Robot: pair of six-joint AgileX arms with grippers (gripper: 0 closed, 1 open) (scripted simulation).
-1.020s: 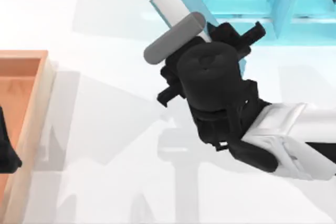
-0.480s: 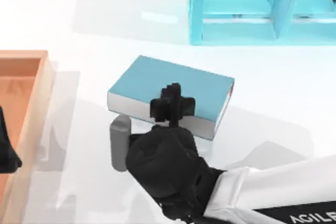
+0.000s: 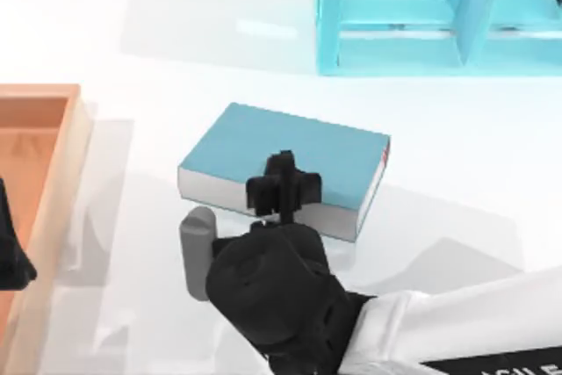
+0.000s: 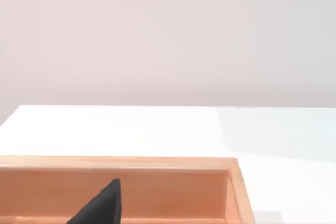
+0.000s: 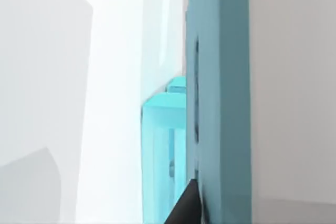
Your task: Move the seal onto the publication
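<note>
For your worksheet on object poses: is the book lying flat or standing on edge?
Lying flat. In the top view the book shows its whole teal cover facing up, page edges along the near side.

overhead looking down, right wrist close against book (image 5: 218, 103)

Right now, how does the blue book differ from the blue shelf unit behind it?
The book is a closed solid block, skewed at mid-table, with the right gripper over its near edge; the shelf unit is open, split into compartments, square at the far edge. The book is duller teal, the shelf unit brighter cyan. Only the shelf unit rests on the white table.
</note>
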